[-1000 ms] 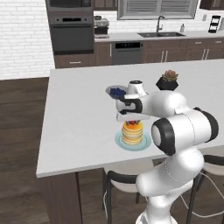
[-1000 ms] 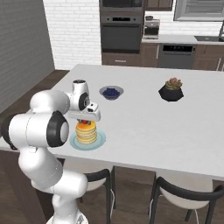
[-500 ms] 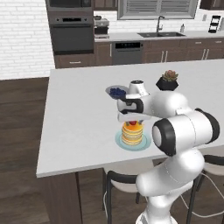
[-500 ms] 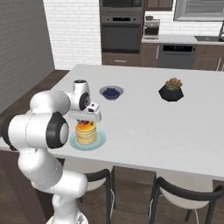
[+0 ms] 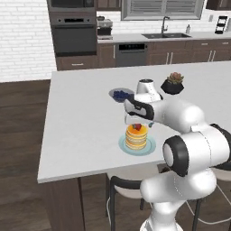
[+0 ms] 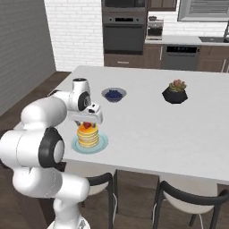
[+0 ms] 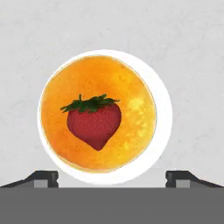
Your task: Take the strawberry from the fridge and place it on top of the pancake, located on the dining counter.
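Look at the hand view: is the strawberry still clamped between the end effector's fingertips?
No: the strawberry lies on the pancake, with the end effector fingertips spread wide apart.

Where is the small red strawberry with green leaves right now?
The small red strawberry lies on top of the round golden-orange pancake stack, near its middle in the hand view, on the white dining counter directly below the open end effector.

Since a second ago the gripper [image 7: 112, 177] has spread its fingers wide apart, letting go of the strawberry [image 7: 94, 123], which now lies free on the pancake [image 7: 97, 112], near its middle.
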